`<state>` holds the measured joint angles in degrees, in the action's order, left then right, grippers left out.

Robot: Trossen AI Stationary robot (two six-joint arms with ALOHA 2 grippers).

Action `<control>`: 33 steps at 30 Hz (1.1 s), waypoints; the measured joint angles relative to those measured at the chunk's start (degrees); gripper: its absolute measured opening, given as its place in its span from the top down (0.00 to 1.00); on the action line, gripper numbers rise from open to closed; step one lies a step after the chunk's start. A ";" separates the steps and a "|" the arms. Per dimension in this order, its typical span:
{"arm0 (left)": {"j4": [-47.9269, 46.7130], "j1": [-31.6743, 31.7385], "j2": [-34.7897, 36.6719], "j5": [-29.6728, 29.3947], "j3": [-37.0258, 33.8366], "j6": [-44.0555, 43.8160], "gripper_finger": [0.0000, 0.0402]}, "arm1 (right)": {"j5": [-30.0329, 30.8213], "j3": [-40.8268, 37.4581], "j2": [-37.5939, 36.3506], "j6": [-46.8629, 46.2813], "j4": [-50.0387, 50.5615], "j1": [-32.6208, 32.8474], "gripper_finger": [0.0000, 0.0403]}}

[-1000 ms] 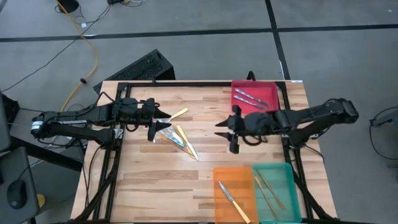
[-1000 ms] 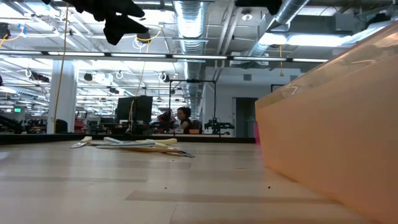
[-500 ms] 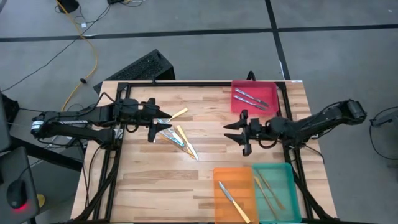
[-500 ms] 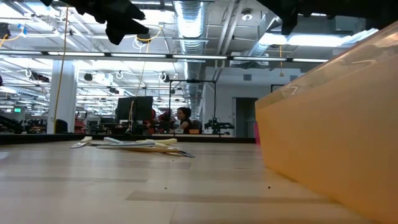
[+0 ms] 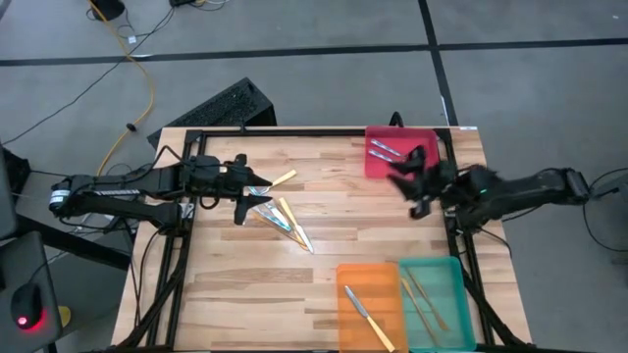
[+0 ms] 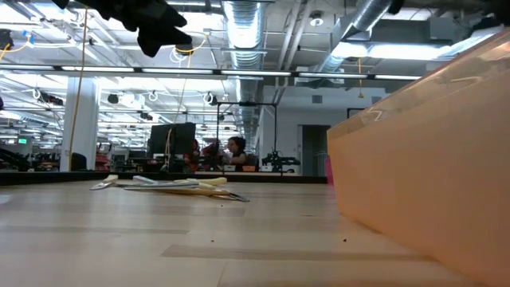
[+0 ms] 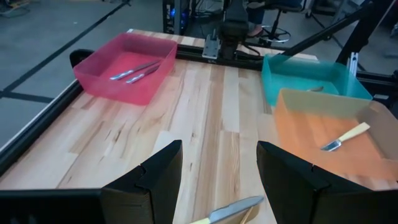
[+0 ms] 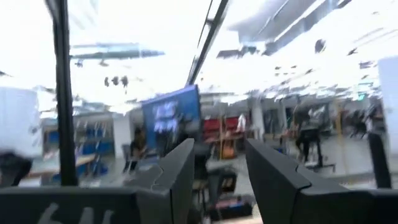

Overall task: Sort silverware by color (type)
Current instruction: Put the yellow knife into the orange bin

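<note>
**Left gripper poised over the unsorted pile; right arm pulled back by the red tray**

The left gripper (image 5: 244, 200) hung with its fingers spread wide well above the small heap of silverware (image 5: 279, 215) on the left half of the wooden table (image 5: 324, 255), probably so it could drop onto one piece. Its wrist view showed nothing between the fingers and one knife (image 7: 231, 210) lying below them. The heap mixed yellow-handled and silver pieces, overlapping, so singling one out looked awkward.

The right gripper (image 5: 413, 180) was moving at the table's right edge, beside the red tray (image 5: 371, 165), its fingers apart and empty, its camera tipped up toward the room rather than the table; it looked to be pulling clear of the work.

The trays explained the scheme: two silver pieces (image 5: 396, 153) in the red tray at far right, a yellow-handled knife (image 5: 368, 318) in the orange tray (image 5: 345, 299), tan wooden pieces (image 5: 424, 299) in the teal tray (image 5: 453, 294) at near right.
</note>
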<state>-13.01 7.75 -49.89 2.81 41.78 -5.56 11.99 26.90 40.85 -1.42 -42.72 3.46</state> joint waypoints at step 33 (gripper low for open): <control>19.42 -0.02 -0.77 4.44 -15.00 -6.45 0.53 | 9.25 -20.37 -22.04 -10.34 17.42 7.03 0.58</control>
<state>6.41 7.73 -50.65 7.25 26.78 -12.02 21.24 6.53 18.82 -11.77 -25.29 10.49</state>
